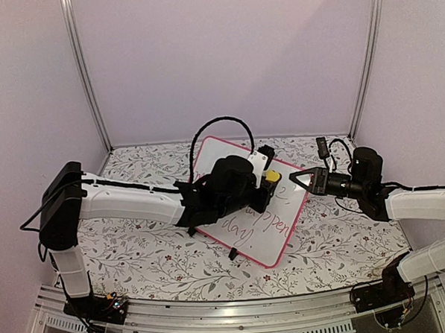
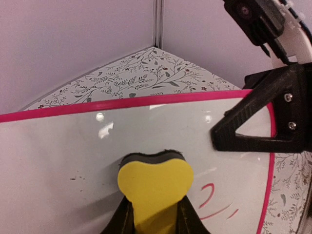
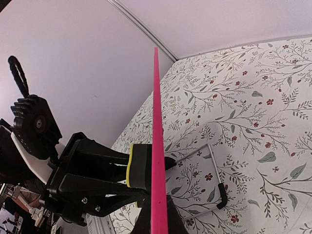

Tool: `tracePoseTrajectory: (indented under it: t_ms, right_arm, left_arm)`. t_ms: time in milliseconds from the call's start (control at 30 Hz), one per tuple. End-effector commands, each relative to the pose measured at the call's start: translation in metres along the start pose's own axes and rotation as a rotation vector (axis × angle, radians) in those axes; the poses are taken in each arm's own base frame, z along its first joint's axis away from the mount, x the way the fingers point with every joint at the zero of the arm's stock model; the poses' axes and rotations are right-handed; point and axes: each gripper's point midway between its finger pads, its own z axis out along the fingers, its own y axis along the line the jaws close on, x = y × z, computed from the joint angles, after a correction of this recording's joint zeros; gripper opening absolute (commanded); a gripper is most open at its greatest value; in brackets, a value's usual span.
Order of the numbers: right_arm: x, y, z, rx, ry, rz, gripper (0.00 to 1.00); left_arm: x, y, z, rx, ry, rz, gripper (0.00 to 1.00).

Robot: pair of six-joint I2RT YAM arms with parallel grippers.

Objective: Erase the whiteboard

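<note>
Against the whiteboard (image 1: 212, 161), left pincer (image 2: 154, 217) pinching yellow eraser (image 2: 155, 181), right pincer (image 1: 298, 180) clamping its edge, red handwriting (image 1: 242, 235), "day" legible

Pale lilac walls (image 1: 224, 54), floral table cover (image 1: 137, 253), seemingly metal posts (image 1: 85, 69)

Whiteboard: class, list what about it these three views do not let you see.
Top view: left arm covers part of the whiteboard; red writing only partly readable.
Left wrist: yellow eraser hides the board behind it; bottom edge cuts the writing.
Right wrist: board edge-on, writing unseen.
</note>
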Motion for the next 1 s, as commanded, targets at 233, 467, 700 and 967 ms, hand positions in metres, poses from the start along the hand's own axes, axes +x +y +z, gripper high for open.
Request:
tracePoseTrajectory:
  t_ms: [233,467,700,967]
  right_arm:
    - [0.055,0.019,0.004,-0.105,0.204,-0.031,0.0]
    - [0.055,0.019,0.004,-0.106,0.204,-0.032,0.0]
    - [0.055,0.02,0.004,-0.106,0.205,-0.033,0.0]
    - [0.056,0.02,0.004,-0.107,0.208,-0.033,0.0]
  left_arm:
    - [0.056,-0.028,0.007,0.097,0.131,0.089,0.0]
    - [0.055,-0.033,0.006,0.097,0.128,0.104,0.0]
    - [0.055,-0.028,0.006,0.068,0.127,0.098,0.0]
    - [0.059,-0.024,0.006,0.043,0.137,0.091,0.0]
